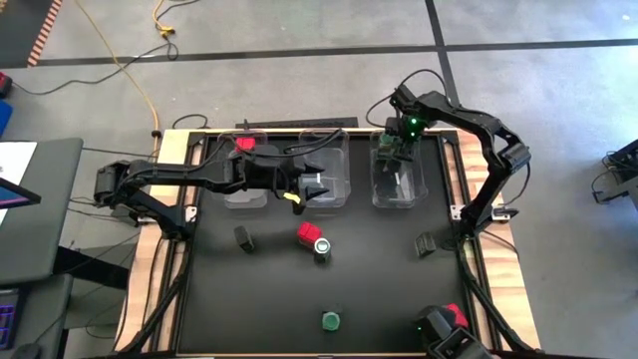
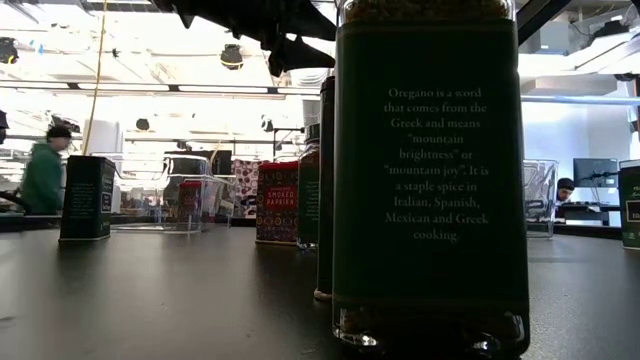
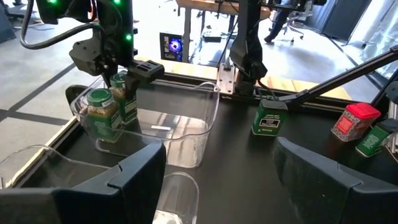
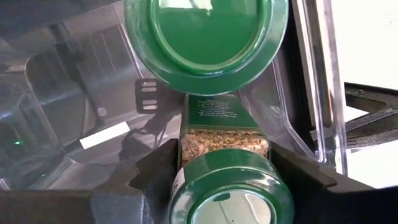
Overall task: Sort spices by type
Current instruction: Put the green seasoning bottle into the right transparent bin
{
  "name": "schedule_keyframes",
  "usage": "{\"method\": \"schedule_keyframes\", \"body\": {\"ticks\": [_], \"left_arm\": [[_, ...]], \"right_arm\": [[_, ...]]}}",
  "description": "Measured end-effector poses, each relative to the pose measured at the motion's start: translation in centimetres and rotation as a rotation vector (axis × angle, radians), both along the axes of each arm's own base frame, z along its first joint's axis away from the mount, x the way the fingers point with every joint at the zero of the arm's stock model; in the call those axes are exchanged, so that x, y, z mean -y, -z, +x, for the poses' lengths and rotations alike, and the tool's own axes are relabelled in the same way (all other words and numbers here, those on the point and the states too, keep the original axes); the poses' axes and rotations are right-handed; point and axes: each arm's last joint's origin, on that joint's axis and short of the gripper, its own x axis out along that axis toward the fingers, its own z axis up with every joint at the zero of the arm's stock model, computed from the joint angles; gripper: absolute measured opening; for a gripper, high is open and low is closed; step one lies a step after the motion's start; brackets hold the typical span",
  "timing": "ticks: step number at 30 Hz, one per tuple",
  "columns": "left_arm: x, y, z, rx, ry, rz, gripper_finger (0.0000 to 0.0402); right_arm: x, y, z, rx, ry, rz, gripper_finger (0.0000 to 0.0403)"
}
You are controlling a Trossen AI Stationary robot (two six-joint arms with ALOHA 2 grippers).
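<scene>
My right gripper reaches down into the far-right clear bin and is part open around a round green-lidded spice jar. A second green-lidded jar stands right beside it in the same bin. In the left wrist view both jars show upright behind the bin wall, one jar under the gripper and the other jar nearer. My left gripper hovers open above the middle bin with nothing between its fingers. A red-topped container sits in the far-left bin. My right gripper has the jar between its two fingers, one on each side of its upper part by the lid. The fingers come from above, pointing down. The jar is upright inside the bin; whether its base rests on the bin floor I cannot tell.
Loose spices stand on the black table: a dark container, a red-topped one with a jar beside it, another dark one, a green-lidded jar and a red-topped one near the front edge.
</scene>
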Motion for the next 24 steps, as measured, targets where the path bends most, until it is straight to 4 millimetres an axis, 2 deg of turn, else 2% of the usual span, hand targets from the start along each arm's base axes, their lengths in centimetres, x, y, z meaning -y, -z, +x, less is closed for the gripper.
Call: {"method": "schedule_keyframes", "body": {"ticks": [15, 24], "left_arm": [[0.4, 0.0, 0.1, 0.002, 0.01, -0.011, 0.0286], [0.5, 0.0, 0.1, 0.002, 0.013, -0.011, 0.0286]], "right_arm": [[0.1, -0.1, 0.0, -0.002, 0.012, -0.006, 0.0277], [0.3, -3.2, 0.0, -0.005, 0.099, 0.019, 0.0277]]}}
